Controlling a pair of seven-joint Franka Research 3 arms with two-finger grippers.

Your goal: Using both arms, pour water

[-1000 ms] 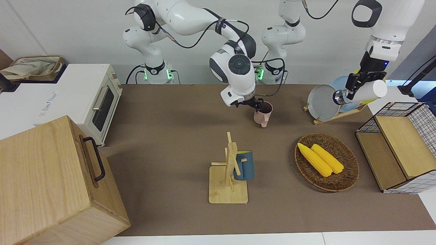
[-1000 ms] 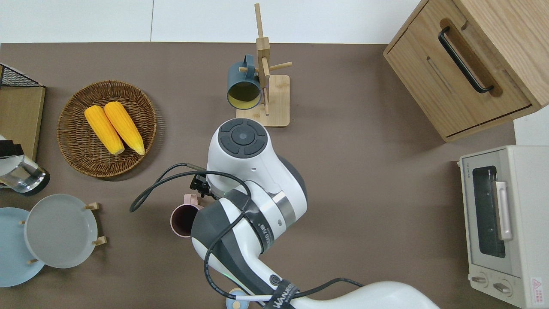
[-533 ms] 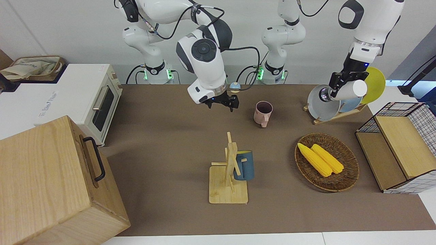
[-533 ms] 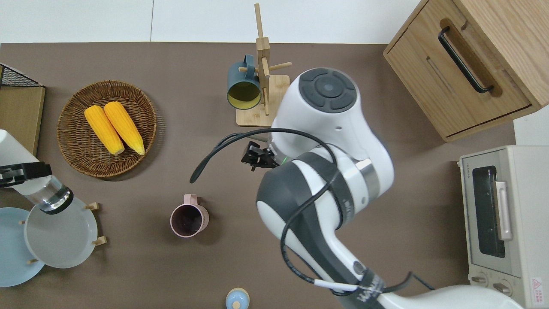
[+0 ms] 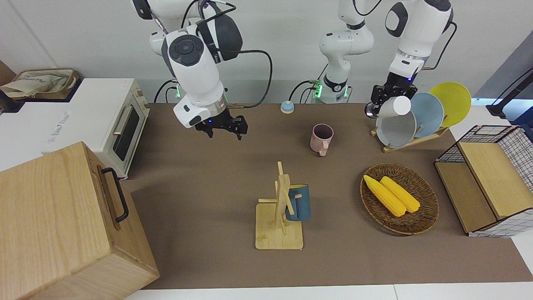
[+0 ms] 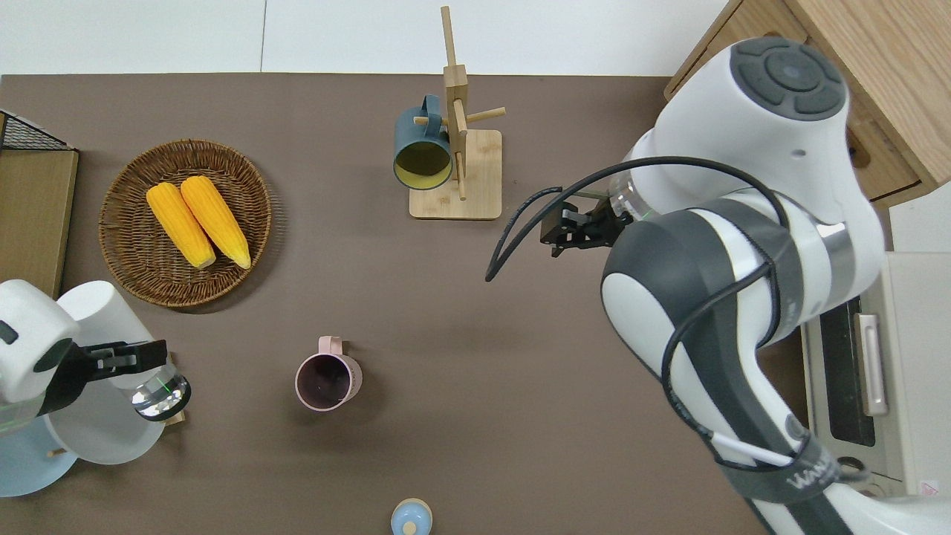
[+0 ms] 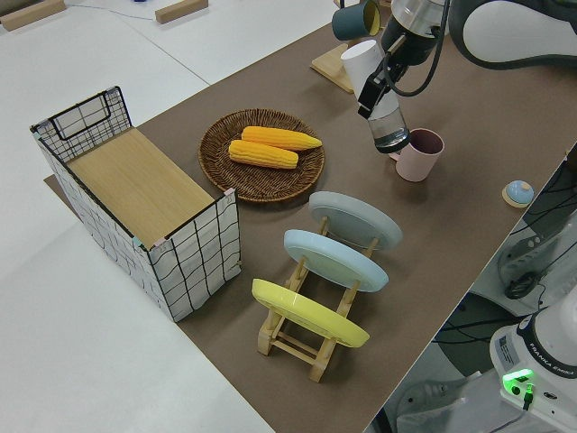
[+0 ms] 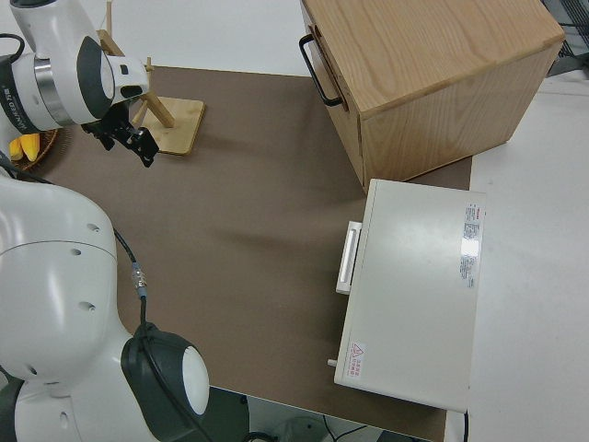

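My left gripper [image 5: 382, 104] [image 6: 122, 357] [image 7: 372, 88] is shut on a white bottle [image 5: 393, 107] [image 6: 100, 312] [image 7: 365, 61] with a clear lower part. The bottle hangs tilted, its clear dark-ringed end lowest, over the grey plate [image 6: 96, 431]. Beside that plate, toward the right arm's end, a pink mug [image 5: 321, 138] [image 6: 327, 379] [image 7: 419, 153] stands upright on the table with nothing touching it. My right gripper [image 5: 222, 127] [image 6: 572, 232] [image 8: 133, 143] is open and holds nothing, over bare table toward the oven. The water is hidden.
A wooden mug rack [image 5: 278, 233] [image 6: 457, 171] carries a dark blue mug [image 5: 299, 203]. Also here: a wicker basket [image 5: 429, 216] with two corn cobs, a plate rack [image 5: 416, 139], a blue cap [image 5: 286, 107] [image 6: 411, 516], a wire basket [image 5: 516, 141], a toaster oven [image 5: 120, 121] and a wooden box [image 5: 62, 221].
My right gripper left the pink mug, rose and swung away toward the oven. My left arm carried the tilted bottle closer to the mug.
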